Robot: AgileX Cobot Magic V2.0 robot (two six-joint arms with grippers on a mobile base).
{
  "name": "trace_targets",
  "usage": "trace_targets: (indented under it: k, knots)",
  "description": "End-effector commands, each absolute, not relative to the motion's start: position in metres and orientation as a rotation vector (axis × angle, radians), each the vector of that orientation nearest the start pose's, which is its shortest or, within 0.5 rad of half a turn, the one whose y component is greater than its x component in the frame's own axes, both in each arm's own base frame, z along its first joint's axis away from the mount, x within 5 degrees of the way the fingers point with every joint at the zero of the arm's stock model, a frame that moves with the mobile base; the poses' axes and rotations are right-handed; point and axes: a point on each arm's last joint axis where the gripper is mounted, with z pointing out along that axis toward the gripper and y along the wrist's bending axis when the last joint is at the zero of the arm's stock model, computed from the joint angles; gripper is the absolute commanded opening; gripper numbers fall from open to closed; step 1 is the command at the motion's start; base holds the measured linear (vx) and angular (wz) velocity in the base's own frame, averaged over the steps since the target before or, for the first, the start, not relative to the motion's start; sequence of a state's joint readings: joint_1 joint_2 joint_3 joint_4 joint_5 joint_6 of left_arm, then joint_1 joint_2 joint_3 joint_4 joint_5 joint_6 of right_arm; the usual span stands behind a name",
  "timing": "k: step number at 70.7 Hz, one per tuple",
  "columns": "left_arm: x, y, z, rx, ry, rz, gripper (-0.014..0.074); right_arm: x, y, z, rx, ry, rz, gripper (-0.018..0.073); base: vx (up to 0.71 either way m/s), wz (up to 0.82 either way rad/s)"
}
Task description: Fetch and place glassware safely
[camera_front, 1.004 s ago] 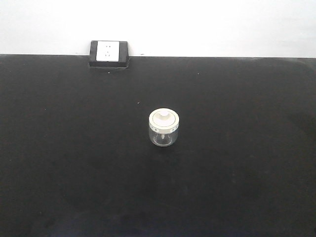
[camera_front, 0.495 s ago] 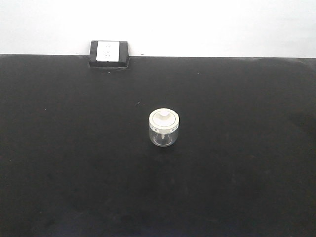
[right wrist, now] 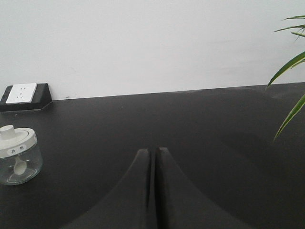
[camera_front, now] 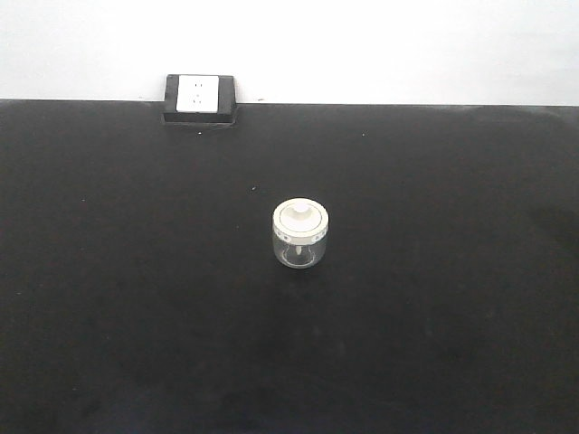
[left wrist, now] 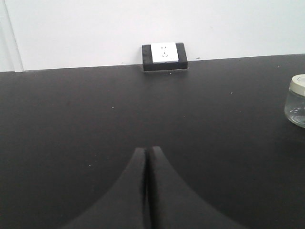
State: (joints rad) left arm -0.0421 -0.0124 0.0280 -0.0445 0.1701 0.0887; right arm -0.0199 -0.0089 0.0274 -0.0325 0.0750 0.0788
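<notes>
The left gripper has its two black fingers pressed together, holding nothing, low over the black table. The right gripper is the same, fingers together and empty. From the left wrist, the glass jar stands at 2 o'clock, cut by the frame edge. From the right wrist the jar stands at 9 o'clock, upright, cream-white lid on; the lid label is too small to read. Only this view shows green plant leaves at 2 o'clock. The front view shows no gripper, only the jar mid-table and the wall socket at 11 o'clock.
</notes>
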Motion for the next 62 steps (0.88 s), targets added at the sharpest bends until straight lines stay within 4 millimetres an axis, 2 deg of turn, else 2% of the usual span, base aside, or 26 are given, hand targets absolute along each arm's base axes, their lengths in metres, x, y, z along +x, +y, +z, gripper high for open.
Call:
trace_targets:
  k: [1, 62]
  knots:
    - [0.0568, -0.0029, 0.1866, 0.064, 1.611, -0.012, -0.0007, 0.0565, -0.0014, 0.1980, 0.042, 1.514, 0.004, -0.0003, 0.00, 0.00]
    - [0.0568, -0.0029, 0.1866, 0.064, 1.611, -0.012, -0.0007, 0.0565, -0.0014, 0.1981, 0.042, 1.513, 0.004, -0.0003, 0.00, 0.00]
